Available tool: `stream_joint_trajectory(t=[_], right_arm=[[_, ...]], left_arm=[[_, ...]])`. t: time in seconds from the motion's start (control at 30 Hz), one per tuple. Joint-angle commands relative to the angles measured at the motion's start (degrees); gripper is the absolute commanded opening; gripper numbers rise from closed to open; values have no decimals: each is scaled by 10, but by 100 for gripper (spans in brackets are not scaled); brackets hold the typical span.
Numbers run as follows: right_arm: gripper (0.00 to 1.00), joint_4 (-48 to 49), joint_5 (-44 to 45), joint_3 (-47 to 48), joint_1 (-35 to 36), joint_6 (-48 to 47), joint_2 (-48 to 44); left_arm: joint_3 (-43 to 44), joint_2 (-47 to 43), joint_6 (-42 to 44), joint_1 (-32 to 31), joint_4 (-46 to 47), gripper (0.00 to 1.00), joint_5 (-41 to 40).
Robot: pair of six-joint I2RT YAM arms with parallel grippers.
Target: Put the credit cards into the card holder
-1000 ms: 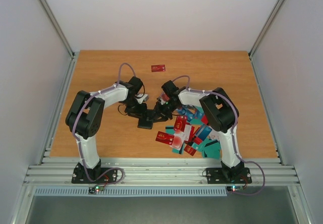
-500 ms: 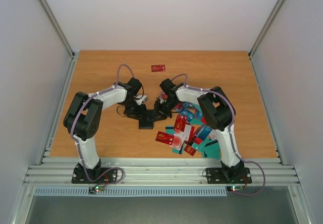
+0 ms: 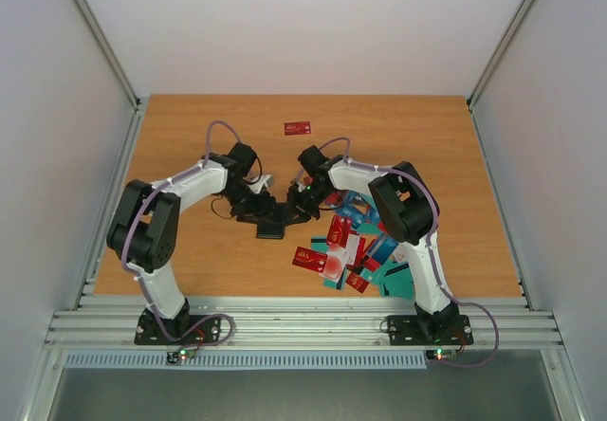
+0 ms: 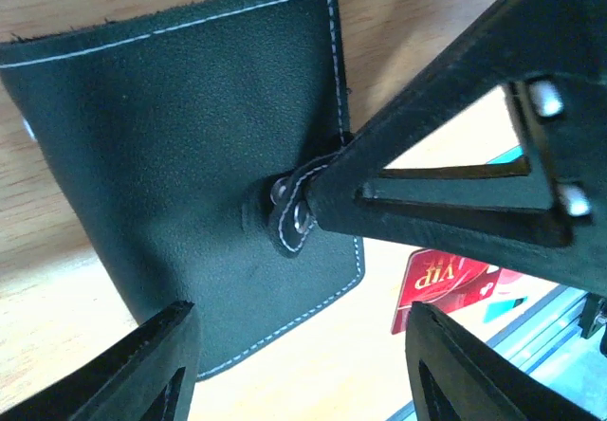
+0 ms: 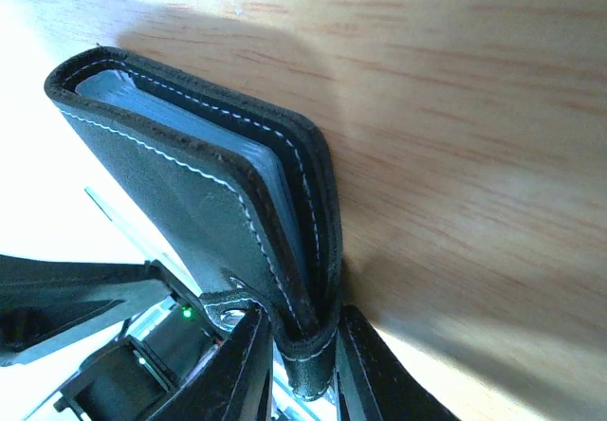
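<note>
The black card holder (image 3: 272, 222) lies folded on the wood table between the two arms. In the right wrist view my right gripper (image 5: 296, 369) is shut on one corner of the card holder (image 5: 190, 184), whose blue inner sleeves show at its edge. In the left wrist view my left gripper (image 4: 299, 369) is open and empty just above the card holder (image 4: 180, 155), with the snap strap (image 4: 294, 214) beside the right gripper's finger (image 4: 455, 174). The credit cards (image 3: 356, 246), red, teal and white, lie in a heap to the right. A red VIP card (image 4: 438, 283) shows there too.
One red card (image 3: 298, 128) lies alone at the far middle of the table. The metal rail (image 3: 303, 326) runs along the near edge. White walls close in the sides and back.
Both grippers and the card holder have shifted slightly left and away. The left arm's elbow has swung left. The right gripper keeps hold of the card holder.
</note>
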Motion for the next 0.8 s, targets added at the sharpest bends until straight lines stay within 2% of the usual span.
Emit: stream_joint_trajectory(t=[0.0, 0.33, 0.5, 0.77], right_arm=[[18, -25, 153, -40, 0, 20, 83], [17, -20, 144, -44, 1, 18, 82], [17, -23, 142, -44, 1, 14, 81], [17, -25, 138, -42, 2, 12, 84]], left_arm=[[0, 32, 23, 1, 14, 61, -6], [-1, 60, 35, 1, 33, 59, -58], [2, 28, 27, 1, 31, 59, -109], [-7, -18, 23, 1, 45, 70, -128]])
